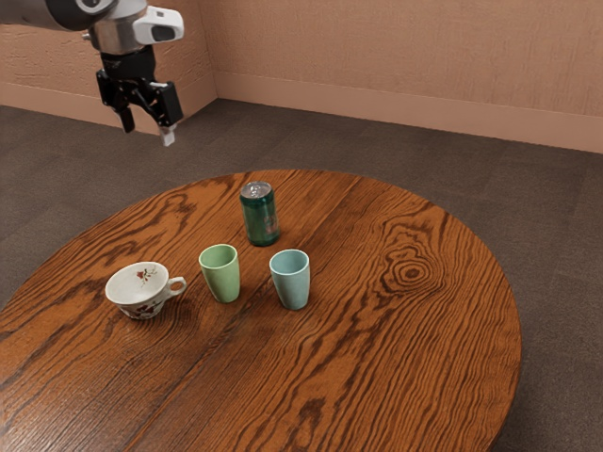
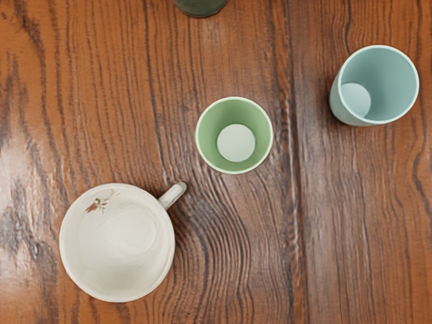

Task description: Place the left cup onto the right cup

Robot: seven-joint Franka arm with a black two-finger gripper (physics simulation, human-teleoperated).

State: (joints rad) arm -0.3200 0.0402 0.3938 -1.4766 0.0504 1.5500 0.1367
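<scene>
Above the round wooden tabletop's [image 1: 405, 367] far edge, at the exterior view's left, the black two-finger gripper [image 1: 146, 125] is hovering spread and empty, while the white floral ceramic teacup [image 1: 139, 285] is sitting upright near that left edge, with the pale green cup [image 1: 220, 272] and light blue cup [image 1: 290, 278] rightward, and, probably light, rigid, slick and chippable, is inviting a pinch across its rim wall.

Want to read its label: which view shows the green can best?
The exterior view: the green can stands whole and upright, side and silver top visible. The wrist view catches just a cut-off sliver of it.
</scene>
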